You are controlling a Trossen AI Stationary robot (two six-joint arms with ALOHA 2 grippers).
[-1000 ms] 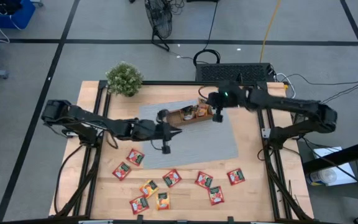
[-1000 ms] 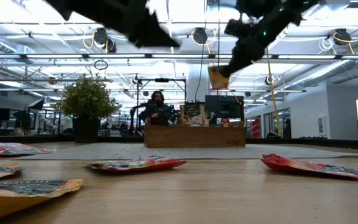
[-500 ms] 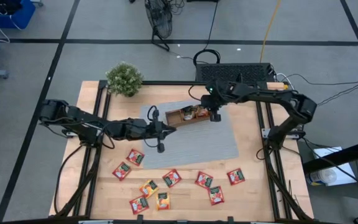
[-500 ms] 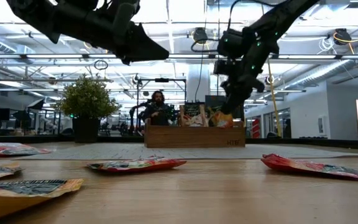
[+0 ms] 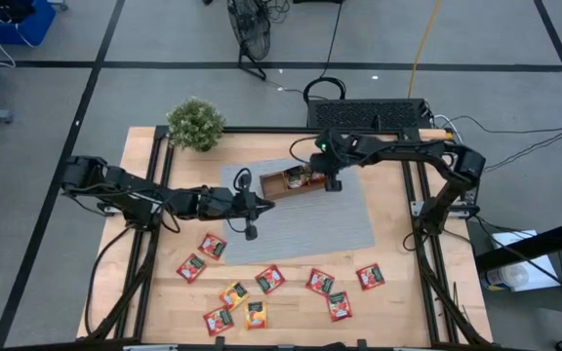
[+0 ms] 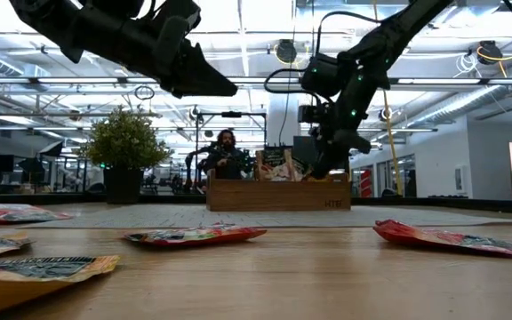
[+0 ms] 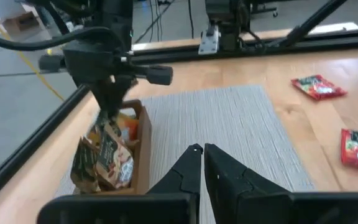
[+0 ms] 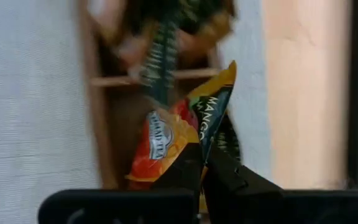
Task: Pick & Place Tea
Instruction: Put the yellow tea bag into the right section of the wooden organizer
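Right gripper [image 5: 326, 182] was over the right end of the wooden tray [image 5: 283, 190], fingers clamped on an orange-yellow tea packet [image 8: 211, 127] held down into the tray's right compartment. Right wrist view showed the packet pinched between the finger tips, with another orange-red packet [image 8: 159, 149] already lying in that compartment. The middle compartment held more packets [image 7: 107, 158], standing and leaning. The tray sat on the far part of the grey mat [image 5: 310, 219].

Left gripper [image 5: 264, 203] hovered above the mat just left of the tray, fingers pressed together, holding nothing; left wrist view showed the tips [image 7: 199, 151] nearly touching.

Loose tea packets [image 5: 261, 292] lay scattered on the near part of the wooden table [image 5: 398, 302], mostly red, a few orange-yellow, all well apart from the tray. One red packet [image 5: 213, 247] lay near the mat's near left corner. A potted plant [image 5: 195, 123] stood at the far left corner. In the low view a person [image 6: 225, 156] sat beyond the table.
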